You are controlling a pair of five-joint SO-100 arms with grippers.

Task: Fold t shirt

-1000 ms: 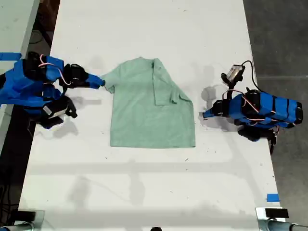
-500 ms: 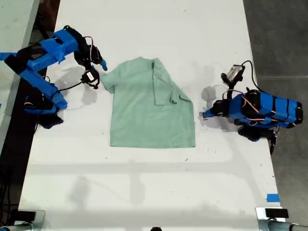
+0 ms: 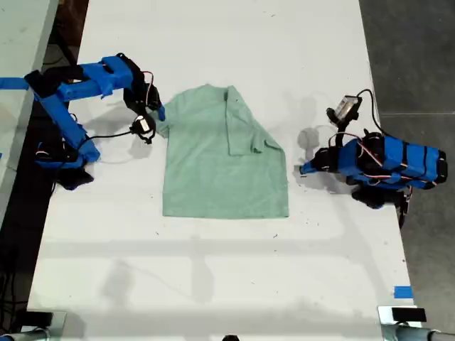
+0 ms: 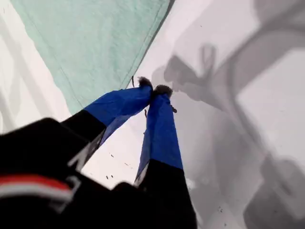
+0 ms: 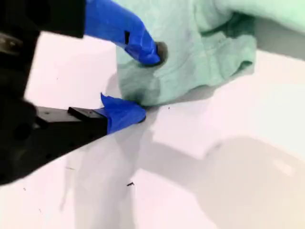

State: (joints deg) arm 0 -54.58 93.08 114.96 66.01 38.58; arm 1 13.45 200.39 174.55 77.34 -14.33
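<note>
Straddling the sleeve edge, not clamped yet

Second gripper (image 5: 143, 83): fingers (image 5: 126, 113) parted, one above the sleeve cloth, one at desk level under its edge. Judging by that, it's the arm at the exterior view's left.

First gripper (image 4: 155, 89): fingers together, empty, hem corner just beside the tips.

t shirt (image 3: 213, 167) lies flat mid-desk (image 3: 213, 284), long axis top-to-bottom in the exterior view, one sleeve already folded in. Second gripper is nearer.

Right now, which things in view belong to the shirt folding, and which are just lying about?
Job: t shirt; my first gripper; my second gripper; table.
Lying about: blue tape; black block.
</note>
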